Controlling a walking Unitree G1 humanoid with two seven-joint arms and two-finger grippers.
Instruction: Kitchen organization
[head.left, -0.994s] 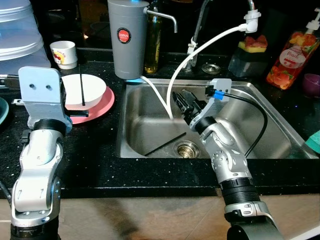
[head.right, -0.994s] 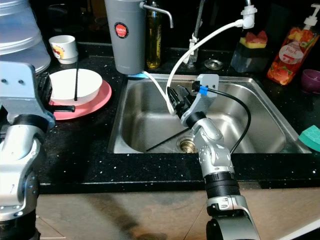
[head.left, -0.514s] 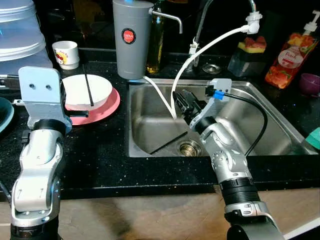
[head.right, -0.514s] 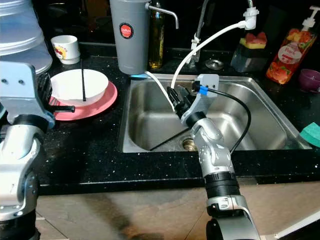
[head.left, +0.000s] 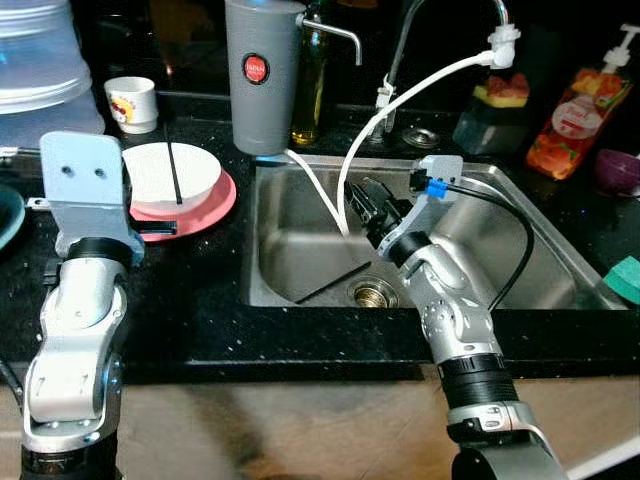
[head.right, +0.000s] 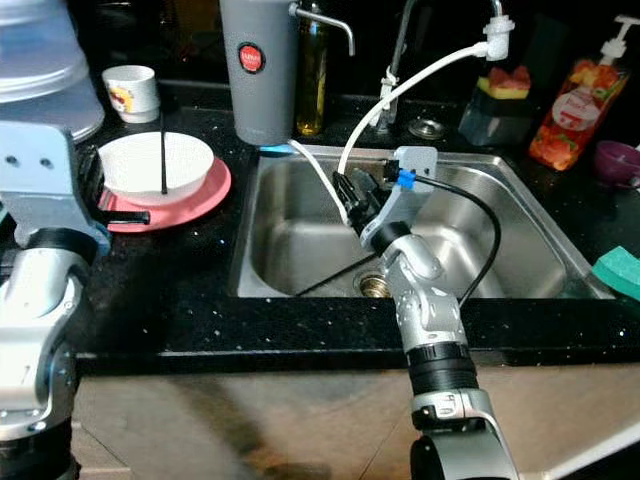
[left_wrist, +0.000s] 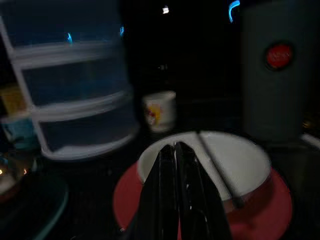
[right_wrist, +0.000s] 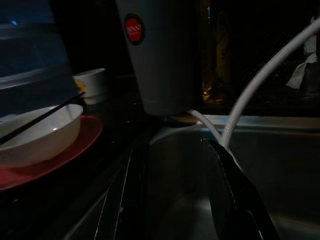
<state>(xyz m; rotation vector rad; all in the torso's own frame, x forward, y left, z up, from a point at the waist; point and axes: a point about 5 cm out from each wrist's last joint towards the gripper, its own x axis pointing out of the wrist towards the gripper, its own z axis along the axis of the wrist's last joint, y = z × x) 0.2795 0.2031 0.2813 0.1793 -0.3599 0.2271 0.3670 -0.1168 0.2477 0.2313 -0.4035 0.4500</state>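
A white bowl (head.left: 170, 170) sits on a pink plate (head.left: 200, 205) on the black counter, left of the sink. One black chopstick (head.left: 175, 172) lies across the bowl's rim. A second black chopstick (head.left: 333, 283) lies on the sink floor beside the drain (head.left: 372, 293). My left gripper (head.left: 165, 228) is shut and empty, raised at the near side of the plate, pointing at the bowl (left_wrist: 235, 160). My right gripper (head.left: 360, 197) hangs open over the left part of the sink, above the sunken chopstick, with nothing between its fingers (right_wrist: 230, 200).
A grey water jug (head.left: 260, 75), an oil bottle (head.left: 310, 85) and a small cup (head.left: 130, 100) stand behind. A white hose (head.left: 400, 100) arcs from the tap into the sink. Stacked plastic tubs (head.left: 35, 60) are far left; a soap bottle (head.left: 565, 125) and teal sponge (head.left: 625, 280) are right.
The camera has shifted a little, so the counter and sink sit differently in the picture. Both arms hold the same pose, and the chopsticks lie where they were.
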